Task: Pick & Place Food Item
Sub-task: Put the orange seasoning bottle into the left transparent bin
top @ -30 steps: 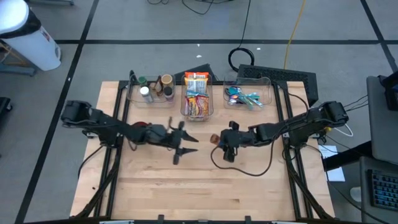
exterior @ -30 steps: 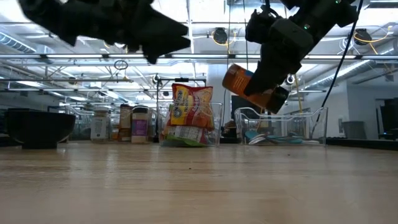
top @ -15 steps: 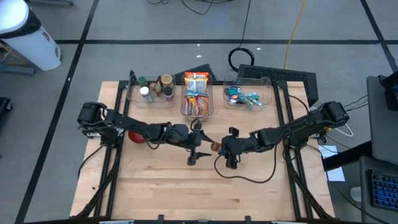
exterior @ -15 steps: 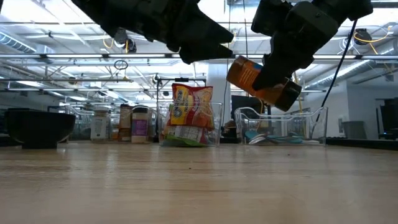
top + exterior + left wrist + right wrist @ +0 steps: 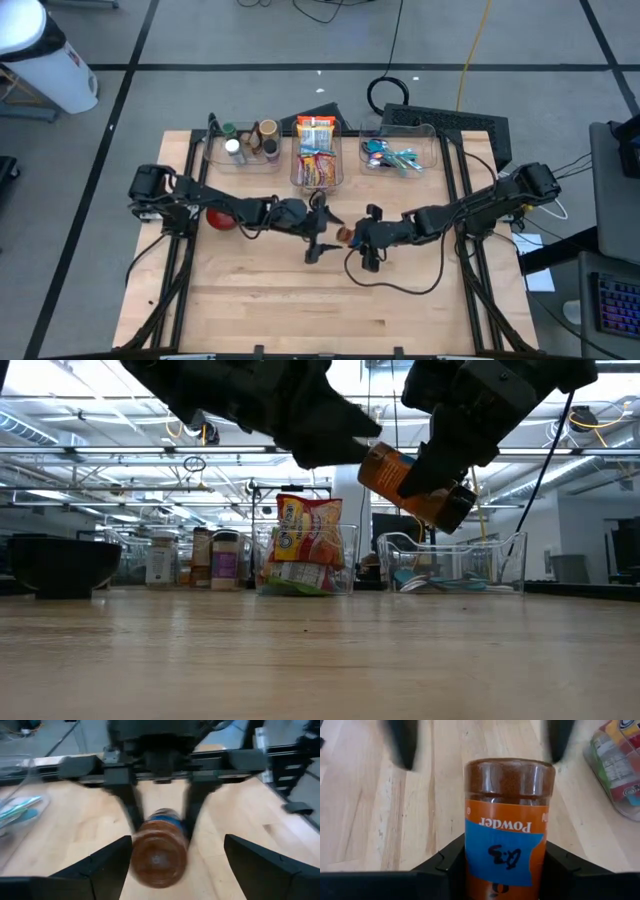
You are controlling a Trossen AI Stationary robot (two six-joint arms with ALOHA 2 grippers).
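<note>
An orange spice jar point(image 5: 507, 825) with a blue label and brown powder hangs in the air over the table's middle point(image 5: 345, 236). My right gripper point(image 5: 360, 238) is shut on it, coming from the table's right. The jar's clear bottom end points at my left gripper point(image 5: 322, 237), which comes from the table's left. That gripper is open. In the left wrist view its fingers point(image 5: 107, 865) stand on either side of the jar's bottom point(image 5: 159, 855), close to it. The low view shows the jar tilted point(image 5: 415, 485), with its dark cap point(image 5: 455, 510) lower. My right gripper pinches the jar's labelled wall point(image 5: 470, 855) between its two fingers point(image 5: 445, 862), toward the cap end. The fingers slant down from the table's right and lie across the jar. The jar is lifted clear of the table, lying tilted, bottom end toward the left arm.
Three clear bins stand along the far edge: spice jars point(image 5: 245, 145), snack packets point(image 5: 317, 160), utensils point(image 5: 400, 155). A bowl point(image 5: 60, 565) sits at the left under my left arm point(image 5: 218, 218). Bare wood lies toward the near edge point(image 5: 320, 310).
My left gripper has gone toward the table's right, up to the jar, and has opened wider. My right gripper has shifted a little toward the near edge with the jar, which stays tilted and clear of the table.
</note>
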